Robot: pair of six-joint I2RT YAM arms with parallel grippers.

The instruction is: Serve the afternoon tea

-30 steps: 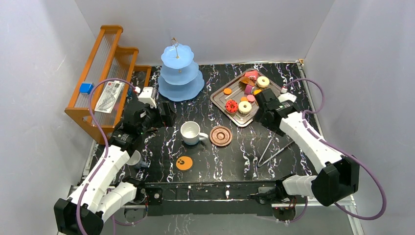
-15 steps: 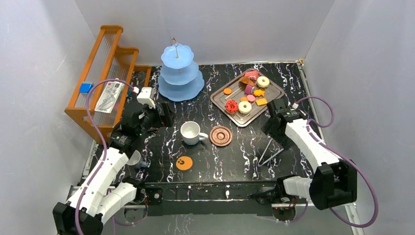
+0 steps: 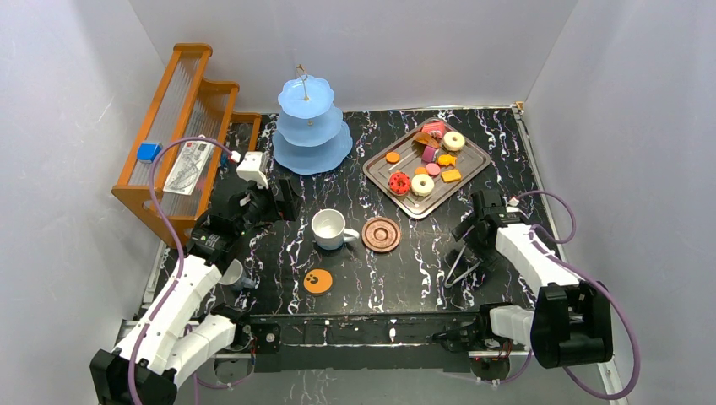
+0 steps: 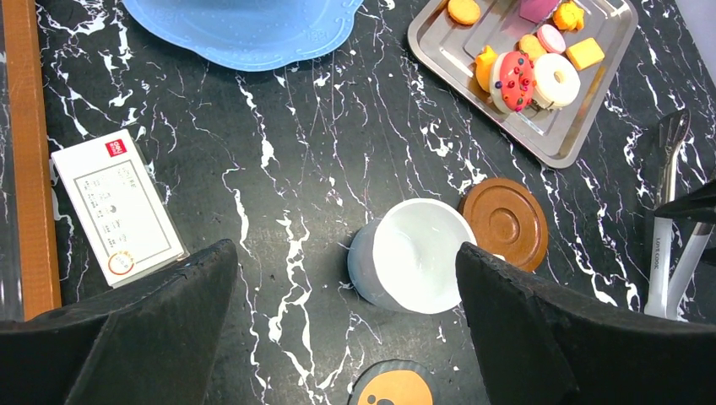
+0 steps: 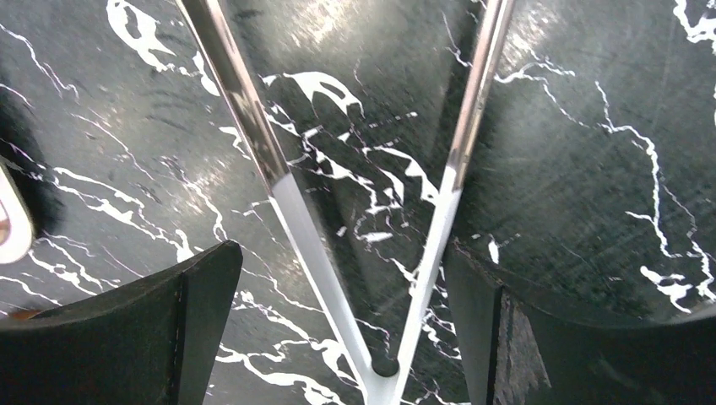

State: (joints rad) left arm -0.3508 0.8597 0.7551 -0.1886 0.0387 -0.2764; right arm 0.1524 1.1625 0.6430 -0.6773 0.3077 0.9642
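The task looks to be at its very beginning, as nothing is served yet. In the top view the three tiers of the stand, at about 11 o'clock on the surface, appear bare, and all the pastries lie on the tray at 1 o'clock. The mug stands on the surface near the middle, with the saucer just beside it at its 3 o'clock, so it is not on the saucer. The coaster lies at 6 o'clock from the mug with nothing on it, and the cup is apart from it at its 9 o'clock, partly hidden by the left arm. What is left, I judge, is to move the pastries to the stand, the mug onto the saucer and the cup onto the coaster. The left end effector is wide open and holds nothing; in its wrist view the mug is below it, between the fingers and nearer to the right one, and in the top view the mug lies at about 4 o'clock from it. The right end effector is also wide open and empty; the tongs lie flat on the surface directly under it, their joined end between its fingers, and I cannot tell if the fingers touch them. The pastries are well apart from it, toward 11 o'clock in the top view.
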